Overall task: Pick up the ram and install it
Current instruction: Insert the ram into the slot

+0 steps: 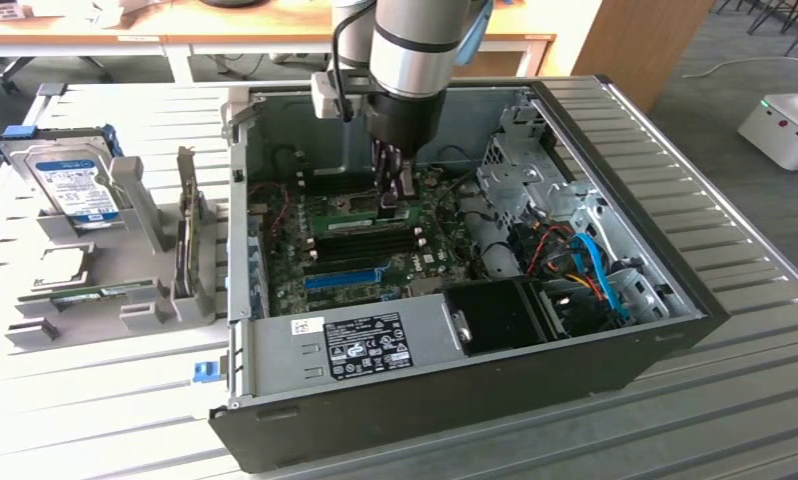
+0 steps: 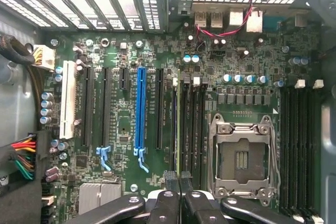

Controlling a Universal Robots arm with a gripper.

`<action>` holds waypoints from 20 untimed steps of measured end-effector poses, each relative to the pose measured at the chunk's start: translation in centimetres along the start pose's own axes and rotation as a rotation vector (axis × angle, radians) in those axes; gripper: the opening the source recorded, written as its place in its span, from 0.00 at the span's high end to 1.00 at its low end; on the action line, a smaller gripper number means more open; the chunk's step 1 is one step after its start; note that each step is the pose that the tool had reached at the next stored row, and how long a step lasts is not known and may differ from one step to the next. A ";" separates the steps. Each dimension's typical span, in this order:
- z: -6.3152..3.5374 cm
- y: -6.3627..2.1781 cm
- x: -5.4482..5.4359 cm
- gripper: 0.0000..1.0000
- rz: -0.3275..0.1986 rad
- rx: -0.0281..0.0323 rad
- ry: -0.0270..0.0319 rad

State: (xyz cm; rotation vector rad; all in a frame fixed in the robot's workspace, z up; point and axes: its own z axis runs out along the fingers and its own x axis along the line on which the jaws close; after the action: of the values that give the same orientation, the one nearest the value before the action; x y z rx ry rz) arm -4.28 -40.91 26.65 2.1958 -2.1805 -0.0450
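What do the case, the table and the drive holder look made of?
The case looks like sheet metal, bare grey inside and painted dark outside, with folded edges and punched vents. The table is likely aluminium, going by its pale, matte, ribbed slats. The holder is probably plastic, matte grey with thick blocky walls, though the look leaves that open.

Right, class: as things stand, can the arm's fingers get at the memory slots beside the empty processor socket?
Probably yes: the case lies open, the shut fingers hang just over the black memory slots by the socket, and no cable crosses them.
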 end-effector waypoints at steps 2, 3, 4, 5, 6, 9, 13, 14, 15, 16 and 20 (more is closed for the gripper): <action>0.26 -0.01 0.0 0.88 0.000 -0.0001 0.0000; 0.37 -0.02 0.0 0.88 0.000 -0.0001 0.0001; 0.47 -0.02 0.0 0.88 0.000 -0.0001 0.0000; 0.56 -0.03 0.0 0.88 0.000 0.0000 0.0001; 0.63 -0.03 0.0 0.88 0.000 0.0000 0.0000; 0.84 -0.04 0.0 0.88 0.000 0.0000 0.0000; 0.86 -0.04 0.0 0.88 0.000 -0.0001 0.0002; 0.86 -0.04 0.0 0.88 0.000 -0.0001 0.0001; 0.86 -0.04 0.0 0.88 0.000 -0.0001 0.0001; 0.86 -0.05 0.0 0.88 0.001 -0.0001 0.0001; 0.88 -0.04 0.0 0.88 0.012 -0.0002 -0.0006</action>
State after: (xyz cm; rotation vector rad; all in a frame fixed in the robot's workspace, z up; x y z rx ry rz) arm -4.28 -40.91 25.77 2.1827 -2.1937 -0.0454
